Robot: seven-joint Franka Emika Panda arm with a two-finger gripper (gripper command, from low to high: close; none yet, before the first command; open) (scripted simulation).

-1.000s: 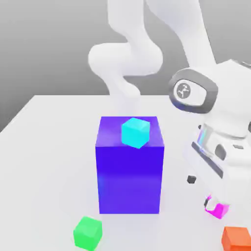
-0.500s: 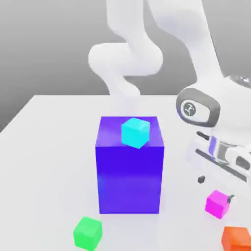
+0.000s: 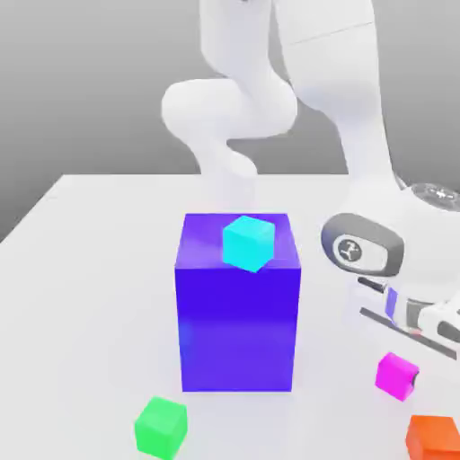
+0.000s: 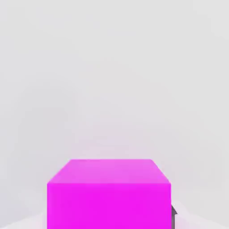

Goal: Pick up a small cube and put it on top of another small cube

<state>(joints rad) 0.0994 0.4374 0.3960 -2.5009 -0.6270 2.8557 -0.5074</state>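
My pincer (image 3: pixel 406 382) is down at the magenta cube (image 3: pixel 396 375), near the exterior view's right edge, and its fingers have closed to their narrowest, so I judge them pinched on that cube. In the hand view the cube (image 4: pixel 109 193) sits right up close under my hand, with a dark sliver of one finger (image 4: pixel 173 216) showing against its side. The cube looks to be resting on the bench (image 3: pixel 99 269), not yet raised (I can't make out any gap beneath it).

So the grasp seems made, and that is about all that is done. What remains is most of the job: lifting the magenta cube, carrying it across to the green cube (image 3: pixel 162 427), and setting it on top. The green cube lies well apart from me, toward the exterior view's lower left, in front of the big blue-violet block (image 3: pixel 238 305), which has a cyan cube (image 3: pixel 248 243) sitting on it. That block stands roughly between my hand and the goal, so I expect I'll need to go in front of it or lift well clear of it.

An orange-red cube (image 3: pixel 434 438) sits just beside the magenta one, nearer the camera; I'd want to rise straight up so as not to nudge it.
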